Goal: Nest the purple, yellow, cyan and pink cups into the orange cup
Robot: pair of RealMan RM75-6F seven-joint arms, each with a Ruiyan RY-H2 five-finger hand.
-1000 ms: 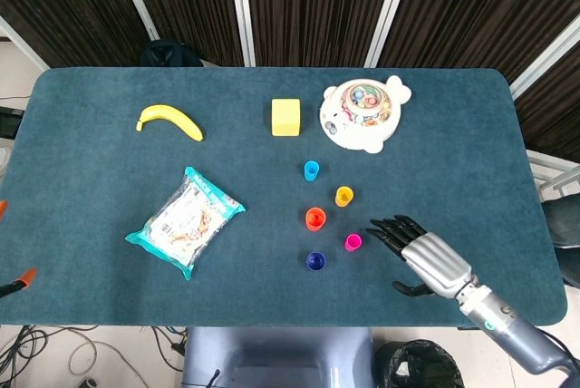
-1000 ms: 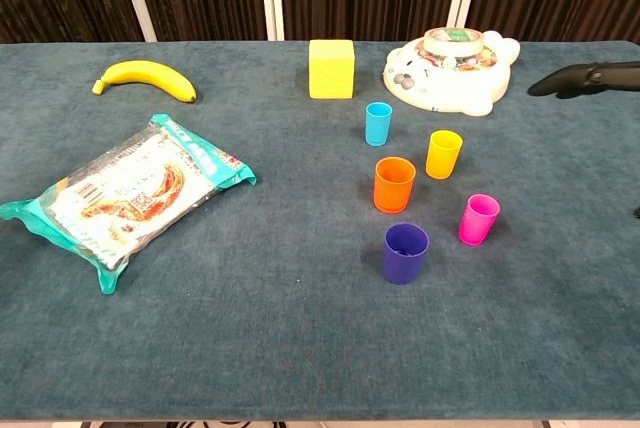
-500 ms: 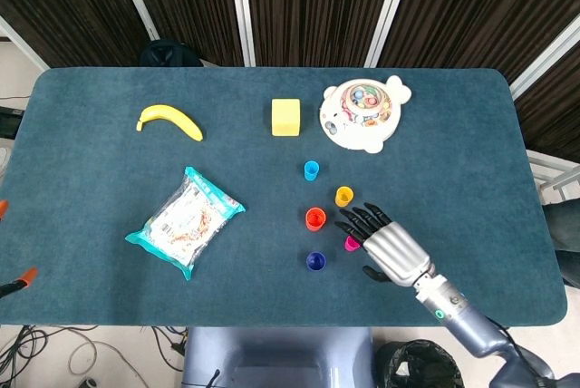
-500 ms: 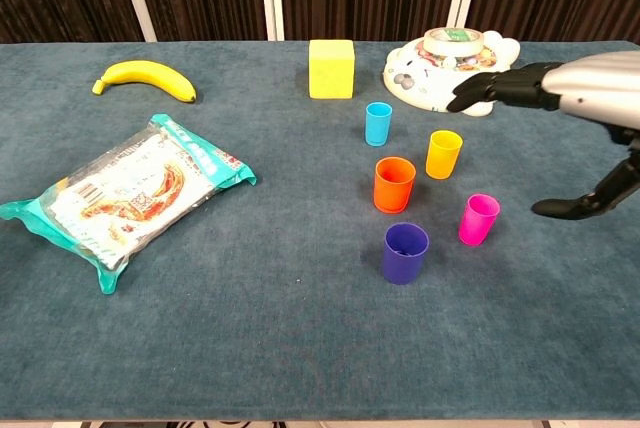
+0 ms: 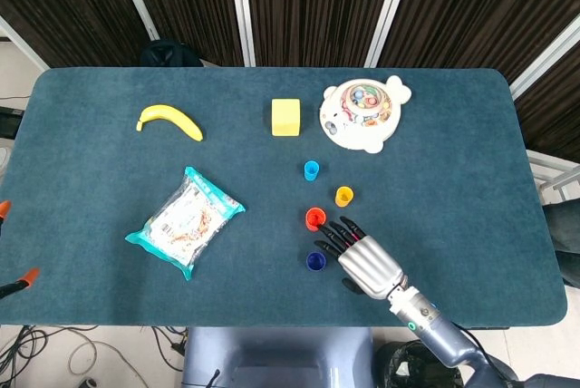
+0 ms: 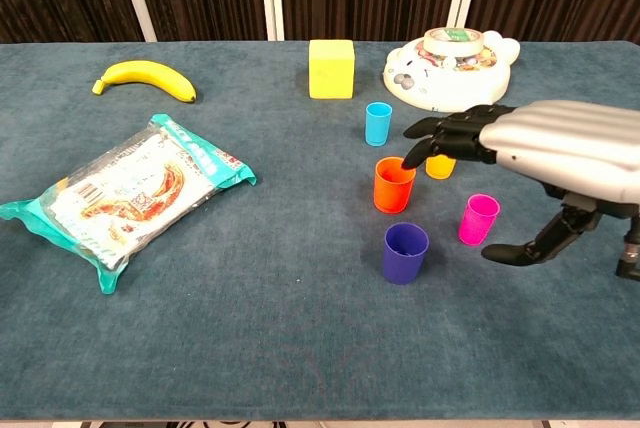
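Pink cup (image 6: pixel 478 219) sits under right hand (image 6: pixel 545 148) (fingers spread, holding nothing), orange cup (image 6: pixel 394 184) near fingertips.

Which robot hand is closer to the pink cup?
The right robot hand. It hovers open just above the pink cup, thumb reaching down beside it. The left robot hand is only partly visible, at the left edge of the head view.

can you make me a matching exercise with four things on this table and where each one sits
Things:
1. banana
2. snack bag
3. purple cup
4. yellow block

Places:
A. directly left of the white animal-shaped toy
B. far left corner area
C. nearest the front edge, below the orange cup
D. front left, lying flat

Pairs: 1-B, 2-D, 3-C, 4-A
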